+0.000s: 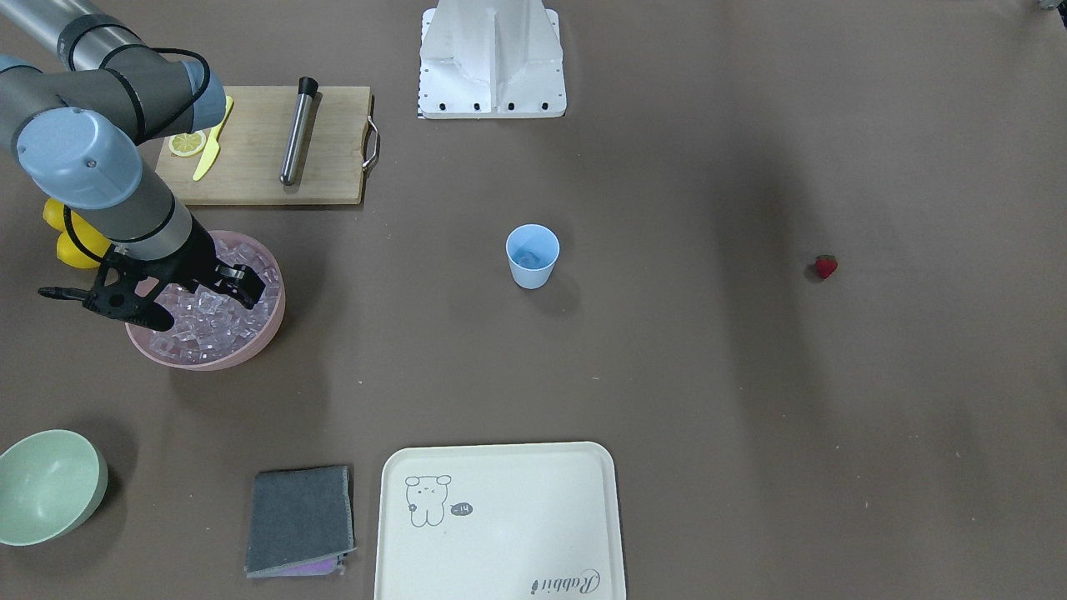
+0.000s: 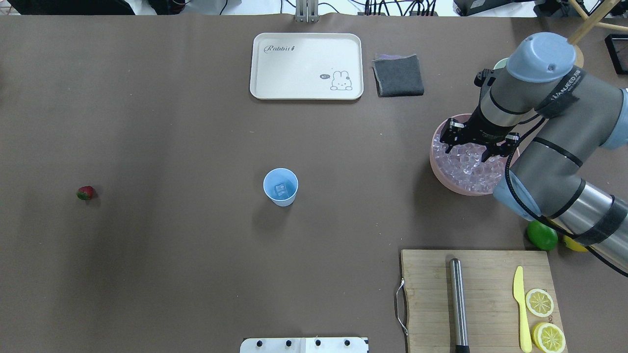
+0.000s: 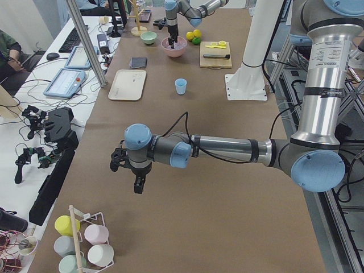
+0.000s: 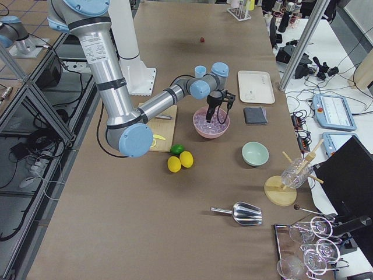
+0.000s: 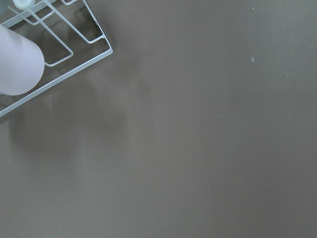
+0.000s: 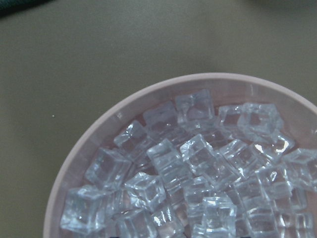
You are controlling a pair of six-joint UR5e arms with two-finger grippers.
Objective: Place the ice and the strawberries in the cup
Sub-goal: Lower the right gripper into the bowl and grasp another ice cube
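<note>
The light blue cup (image 2: 280,186) stands upright mid-table, with one ice cube inside; it also shows in the front view (image 1: 532,254). Many clear ice cubes (image 6: 198,163) fill the pink bowl (image 2: 441,179). My right gripper (image 2: 476,152) hangs just above the ice in that bowl, jaws open; in the front view (image 1: 204,304) its fingers straddle the cubes. The tiny red strawberry (image 2: 85,192) lies alone far to the cup's right in the front view (image 1: 825,267). My left gripper (image 3: 136,185) shows only in the exterior left view, low over bare table, so I cannot tell the state of its jaws.
A wooden cutting board (image 2: 427,294) holds a steel muddler (image 2: 458,304), a yellow knife (image 2: 521,309) and lemon slices (image 2: 539,302). A lime (image 2: 542,236) lies beside the right arm. A cream tray (image 2: 306,66), grey cloth (image 2: 398,75) and pale green bowl (image 1: 46,487) line the far edge. A cup rack (image 5: 74,44) lies by the left wrist.
</note>
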